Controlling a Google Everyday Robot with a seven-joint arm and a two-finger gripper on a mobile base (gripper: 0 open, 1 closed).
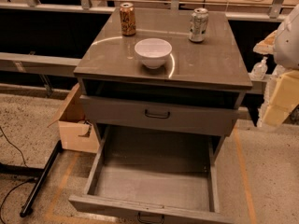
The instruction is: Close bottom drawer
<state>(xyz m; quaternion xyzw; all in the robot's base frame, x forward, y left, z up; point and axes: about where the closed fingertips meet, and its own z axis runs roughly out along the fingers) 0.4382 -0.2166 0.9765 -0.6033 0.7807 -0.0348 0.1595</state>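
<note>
A grey cabinet point(205, 64) stands in the middle of the camera view. Its bottom drawer point(154, 181) is pulled far out toward me and is empty. The drawer's front panel with a dark handle point(150, 217) sits at the lower edge of the view. The drawer above it point(159, 118) sticks out a little and has a dark handle point(157, 114). My gripper point(278, 99) shows as pale yellow and white parts at the right edge, beside the cabinet's right side and above the floor, apart from the bottom drawer.
A white bowl point(153, 52), a brown can point(127, 18) and a silver can point(199, 24) stand on the cabinet top. An open cardboard box point(74, 125) sits on the floor at the left. A black pole point(39, 181) and cables lie on the floor. Shelving runs behind.
</note>
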